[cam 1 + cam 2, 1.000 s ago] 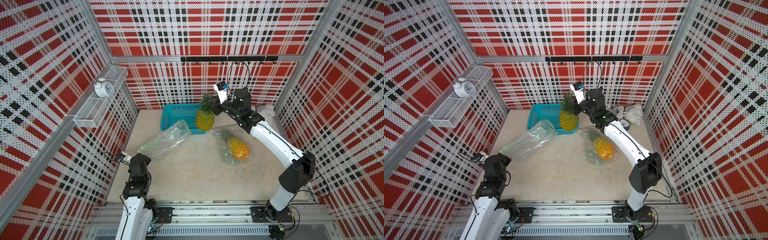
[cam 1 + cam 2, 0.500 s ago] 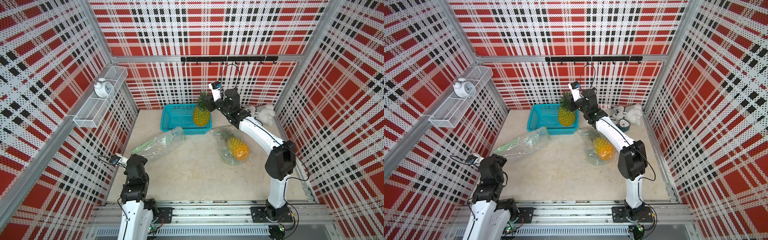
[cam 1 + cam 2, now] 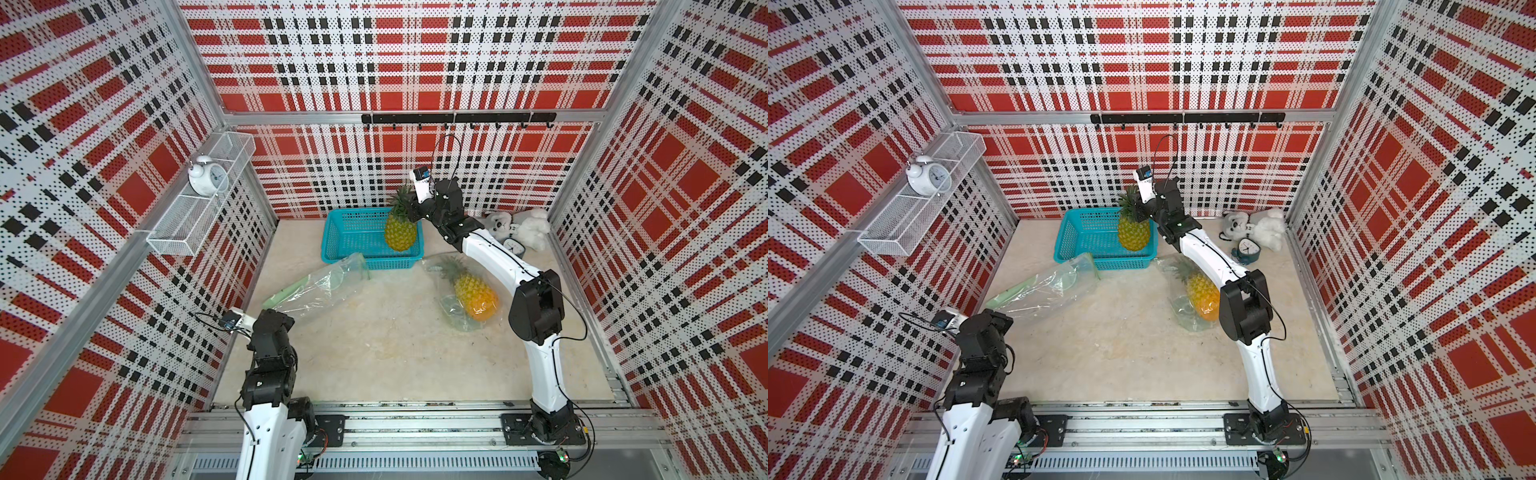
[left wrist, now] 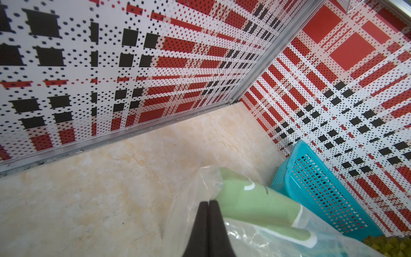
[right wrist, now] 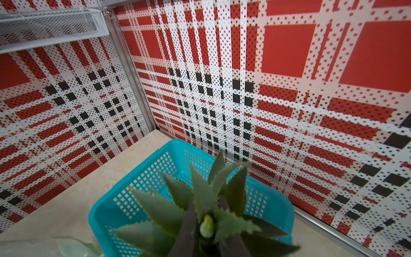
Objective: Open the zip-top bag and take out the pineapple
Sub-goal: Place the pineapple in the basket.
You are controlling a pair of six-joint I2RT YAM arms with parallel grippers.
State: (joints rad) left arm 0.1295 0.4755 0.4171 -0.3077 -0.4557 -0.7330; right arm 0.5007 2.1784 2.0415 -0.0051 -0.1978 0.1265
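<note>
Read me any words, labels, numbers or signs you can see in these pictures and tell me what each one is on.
No text can be read anywhere.
White clock on the wire shelf: dial marks too small to read.
Teal clock by the plush bear: dial marks too small.
Empty bag: white marks on its green band, not legible as letters.
Walls, basket, both pineapples: no lettering visible.
</note>
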